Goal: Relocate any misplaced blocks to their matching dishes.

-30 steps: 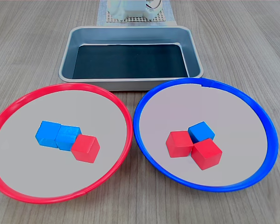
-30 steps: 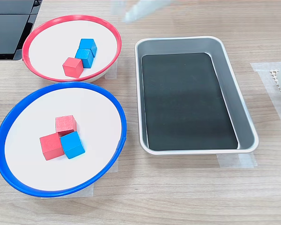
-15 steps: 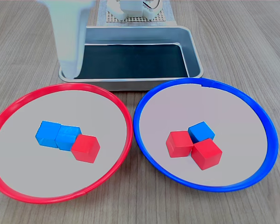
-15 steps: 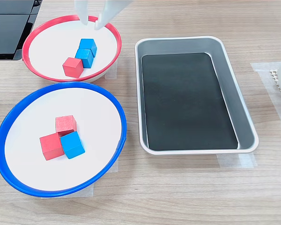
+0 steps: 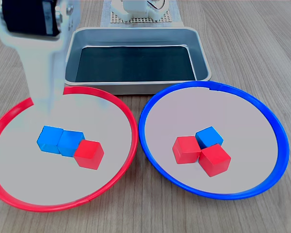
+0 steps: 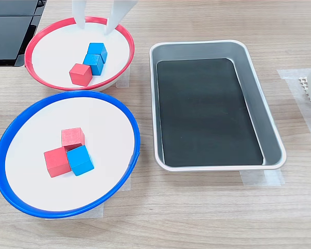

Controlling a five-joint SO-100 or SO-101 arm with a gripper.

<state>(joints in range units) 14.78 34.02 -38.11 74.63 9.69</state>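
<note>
- Gripper hangs over far part of red-rimmed dish, white fingers spread wide apart, nothing between them; in the first exterior view it's a blurred white arm w/ black block at top.
- Red-rimmed dish: 2 blue blocks side by side, touching; red block butts against 2nd blue one, on the first exterior view's right. All 3 lie below the gripper tips, not touched.
- Blue-rimmed dish just beside red-rimmed one: 2 red blocks + 1 blue block, clustered, touching.
- Grey metal tray w/ dark bottom sits on wood tabletop beside both dishes; no blocks in it.
</note>
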